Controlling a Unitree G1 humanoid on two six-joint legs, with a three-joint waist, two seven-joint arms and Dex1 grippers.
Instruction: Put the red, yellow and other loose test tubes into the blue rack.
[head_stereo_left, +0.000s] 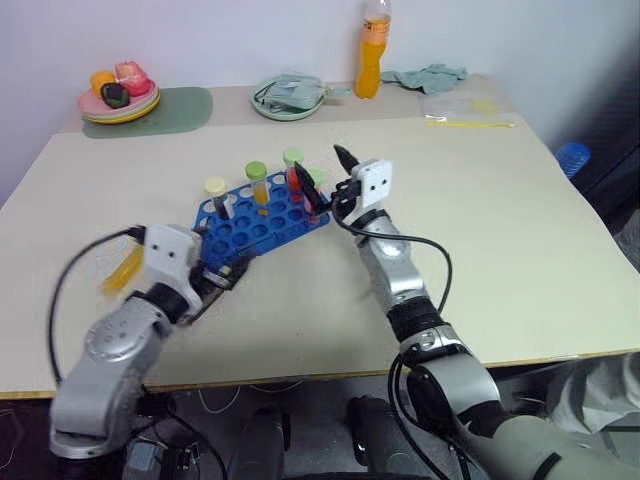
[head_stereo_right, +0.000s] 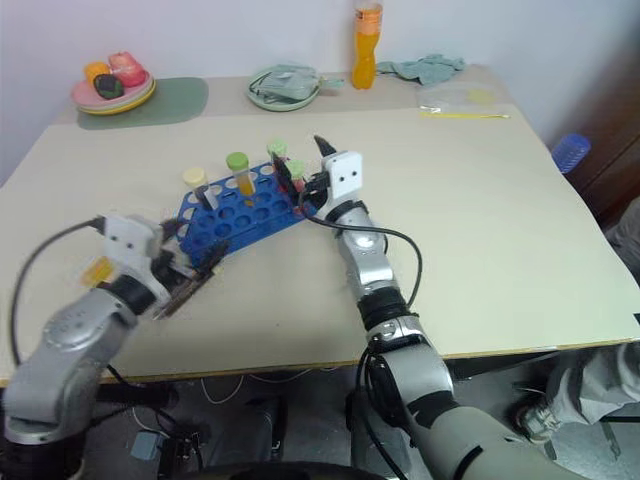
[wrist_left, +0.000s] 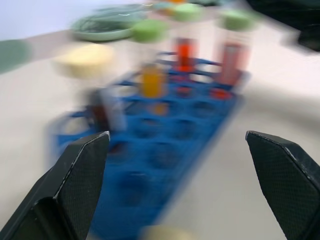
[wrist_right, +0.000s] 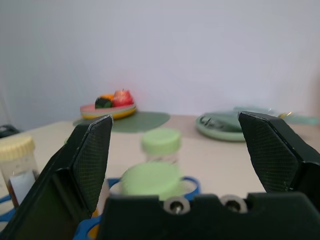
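So four tubes stand in the rack; both my grippers gape empty, a loose tube near the left one, rack at twelve o'clock.

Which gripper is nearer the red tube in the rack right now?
Right. The right gripper sits open right beside the red tube; the left gripper hangs open at the blue rack's near end.

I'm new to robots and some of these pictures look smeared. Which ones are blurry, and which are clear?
Left wrist view: badly smeared, the blue rack and its tubes streaked, though the left gripper itself is crisp. Left eye view: the left arm near the rack is motion-blurred, the table sharp. Right wrist view: the right gripper is sharp; the green cap close before it is soft.
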